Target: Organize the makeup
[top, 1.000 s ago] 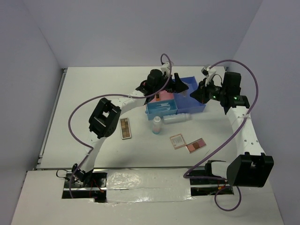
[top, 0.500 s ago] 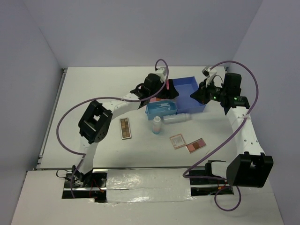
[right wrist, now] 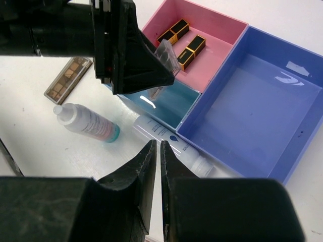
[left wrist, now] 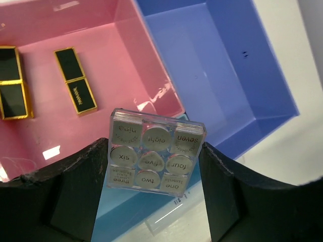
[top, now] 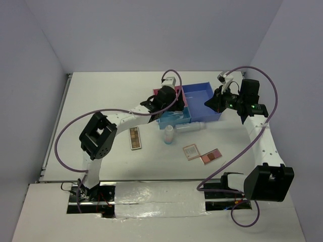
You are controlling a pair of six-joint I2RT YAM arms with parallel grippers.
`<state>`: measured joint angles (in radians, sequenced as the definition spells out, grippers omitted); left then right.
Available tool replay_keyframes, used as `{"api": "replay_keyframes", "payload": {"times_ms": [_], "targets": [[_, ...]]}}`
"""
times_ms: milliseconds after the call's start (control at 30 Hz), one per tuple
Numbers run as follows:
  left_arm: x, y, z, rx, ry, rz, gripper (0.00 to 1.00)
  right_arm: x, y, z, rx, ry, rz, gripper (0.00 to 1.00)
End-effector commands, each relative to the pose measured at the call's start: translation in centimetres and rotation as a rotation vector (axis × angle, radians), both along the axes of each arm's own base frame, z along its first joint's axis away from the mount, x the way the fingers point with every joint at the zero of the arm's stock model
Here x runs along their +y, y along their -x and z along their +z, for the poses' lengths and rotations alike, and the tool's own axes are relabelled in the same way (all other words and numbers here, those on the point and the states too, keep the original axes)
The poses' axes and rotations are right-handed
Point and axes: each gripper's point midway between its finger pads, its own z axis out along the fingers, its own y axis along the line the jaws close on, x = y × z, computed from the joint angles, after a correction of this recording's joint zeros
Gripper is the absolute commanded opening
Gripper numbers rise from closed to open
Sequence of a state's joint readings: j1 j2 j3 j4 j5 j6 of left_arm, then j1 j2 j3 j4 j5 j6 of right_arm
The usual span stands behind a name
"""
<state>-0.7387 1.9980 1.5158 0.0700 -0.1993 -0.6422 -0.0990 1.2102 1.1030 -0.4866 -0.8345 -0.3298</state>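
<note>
My left gripper (left wrist: 152, 147) is shut on the white grid palette (left wrist: 157, 132) and holds it tilted above the tray, over the edge between the pink compartment (left wrist: 126, 60) and the light blue one. Two black-gold pieces (left wrist: 75, 86) lie in the pink compartment. From above, the left gripper (top: 170, 99) is over the tray's left half. My right gripper (right wrist: 158, 145) is shut and empty, above a lying whitish bottle (right wrist: 174, 143). A second bottle (top: 169, 134), the long brown palette (top: 135, 137) and two square compacts (top: 192, 151) rest on the table.
The pink-and-blue tray (top: 218, 115) stands at the back centre, its large blue compartment (right wrist: 262, 101) holding nothing. The right arm (top: 252, 103) hovers by the tray's right side. The table's left edge (top: 56, 121) is far from the right arm.
My left gripper has moved left with the grid palette, from over the large blue compartment to over the pink and light blue ones. The right arm has hardly moved.
</note>
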Motion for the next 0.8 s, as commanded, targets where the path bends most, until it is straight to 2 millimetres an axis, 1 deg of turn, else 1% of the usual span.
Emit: {"api": "replay_keyframes", "payload": {"times_ms": [0,67,167,300,333,367,567,667,700,767], "targets": [[1.0,0.0,0.4,-0.019,-0.024,0.117,0.00,0.0,0.1,1.1,-0.045,-0.011,0.009,0.15],[1.3,0.0,0.3,-0.029,-0.040,0.150,0.00,0.1,0.1,1.0,-0.040,-0.013,0.011,0.15],[1.2,0.4,0.2,-0.041,-0.065,0.176,0.00,0.1,0.2,1.0,-0.041,-0.011,0.015,0.15],[1.4,0.6,-0.6,-0.040,-0.097,0.220,0.00,0.2,0.3,1.0,-0.040,-0.013,0.019,0.15],[1.5,0.8,-1.2,-0.031,-0.104,0.231,0.01,0.2,0.3,1.0,-0.041,-0.013,0.020,0.15],[1.7,0.7,-1.3,-0.032,-0.108,0.241,0.02,0.2,0.3,1.0,-0.041,-0.013,0.021,0.15],[2.2,0.5,-2.6,-0.023,-0.122,0.291,0.16,0.2,0.5,0.7,-0.038,-0.010,0.029,0.16],[2.1,0.5,-2.9,-0.016,-0.118,0.290,0.32,0.2,0.6,0.6,-0.037,-0.006,0.031,0.18],[2.0,0.5,-3.1,-0.013,-0.119,0.286,0.42,0.3,0.7,0.6,-0.034,-0.007,0.034,0.19],[1.9,0.6,-3.1,-0.007,-0.114,0.282,0.49,0.3,0.8,0.6,-0.033,-0.007,0.038,0.23]]}}
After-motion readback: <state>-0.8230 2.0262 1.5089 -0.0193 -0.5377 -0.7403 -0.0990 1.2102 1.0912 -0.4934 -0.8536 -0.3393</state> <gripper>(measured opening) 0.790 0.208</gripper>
